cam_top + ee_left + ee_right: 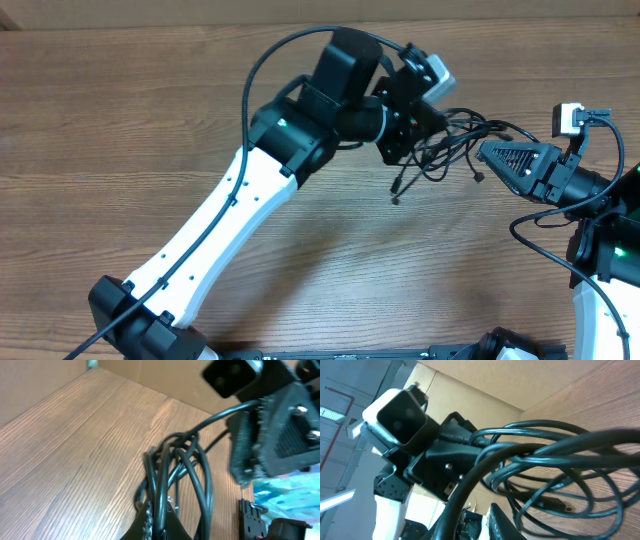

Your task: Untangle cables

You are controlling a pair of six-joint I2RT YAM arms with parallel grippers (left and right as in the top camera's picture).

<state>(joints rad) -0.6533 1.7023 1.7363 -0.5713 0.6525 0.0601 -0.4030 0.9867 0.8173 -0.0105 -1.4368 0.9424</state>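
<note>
Overhead, the cables [452, 138] hang in a knotted bunch over the desk [150, 120], between the left pincer [418, 138] and the right pincer [492, 156], with plugs dangling. In the left wrist view, the left pincer is clenched on several strands that run up into the knot. In the right wrist view, loops cross just in front of the right pincer; whether it grips cannot be told. The cords look light, limp and slick, so a free plug end seems the best hold.

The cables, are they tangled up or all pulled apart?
Tangled. Overhead, the cables form one knotted bunch between the left gripper and the right gripper; both wrist views show loops crossing each other.
</note>
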